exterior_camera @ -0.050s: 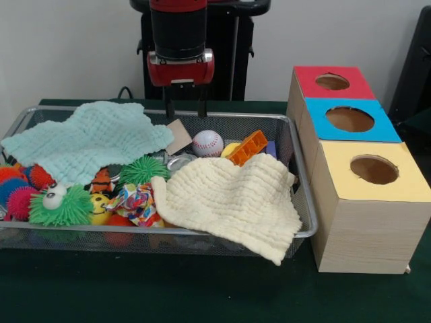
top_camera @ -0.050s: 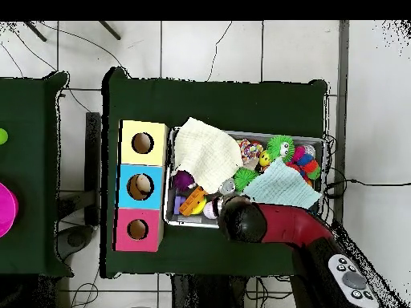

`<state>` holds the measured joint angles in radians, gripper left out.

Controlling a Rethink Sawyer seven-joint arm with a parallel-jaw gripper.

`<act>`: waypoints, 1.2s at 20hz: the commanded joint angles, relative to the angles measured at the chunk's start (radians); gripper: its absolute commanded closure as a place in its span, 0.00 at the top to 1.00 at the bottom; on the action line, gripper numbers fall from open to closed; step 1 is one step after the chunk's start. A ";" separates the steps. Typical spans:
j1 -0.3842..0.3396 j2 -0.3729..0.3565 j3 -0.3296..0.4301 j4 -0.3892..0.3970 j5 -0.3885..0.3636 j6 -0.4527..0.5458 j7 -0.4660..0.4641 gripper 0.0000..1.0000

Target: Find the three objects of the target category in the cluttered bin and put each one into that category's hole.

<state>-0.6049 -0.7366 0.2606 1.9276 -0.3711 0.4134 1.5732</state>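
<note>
Front view: wire-mesh bin [exterior_camera @ -0.050s: 304, 202] on the green bench [exterior_camera @ -0.050s: 202, 296], heaped with toys; a mint cloth [exterior_camera @ -0.050s: 87, 138] drapes the left rear and a cream cloth [exterior_camera @ -0.050s: 232, 202] spills over the front right rim, both covering items beneath, which is likely why a search is needed. Visible between them: baseball [exterior_camera @ -0.050s: 207, 142], orange block [exterior_camera @ -0.050s: 247, 147], green spiky ball [exterior_camera @ -0.050s: 143, 169], green fuzzy toy with eyes [exterior_camera @ -0.050s: 62, 206], patterned ball [exterior_camera @ -0.050s: 135, 200]. The gripper [exterior_camera @ -0.050s: 184, 108] hangs above the bin's rear edge, fingers spread and empty, seemingly poised to descend. Beside the bin stands the wooden box, holes in red [exterior_camera @ -0.050s: 332, 81], blue [exterior_camera @ -0.050s: 349, 119] and yellow [exterior_camera @ -0.050s: 374, 169] tops facing up to receive drops. Target category cannot be told; its objects presumably lie in the bin. Overhead view: arm [top_camera @ -0.050s: 277, 224] reaches over the bin's base-side edge; the box [top_camera @ -0.050s: 142, 184] sits just beside the bin, holes unfilled.
</note>
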 commanded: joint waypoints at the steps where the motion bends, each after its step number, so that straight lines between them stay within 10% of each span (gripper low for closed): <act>1: -0.053 -0.028 0.115 -0.151 -0.057 0.185 -0.196 1.00; 24: -0.215 0.156 0.238 -0.369 -0.209 0.240 -0.312 1.00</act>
<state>-0.7835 -0.6946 0.4069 1.6592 -0.4806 0.5727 1.5656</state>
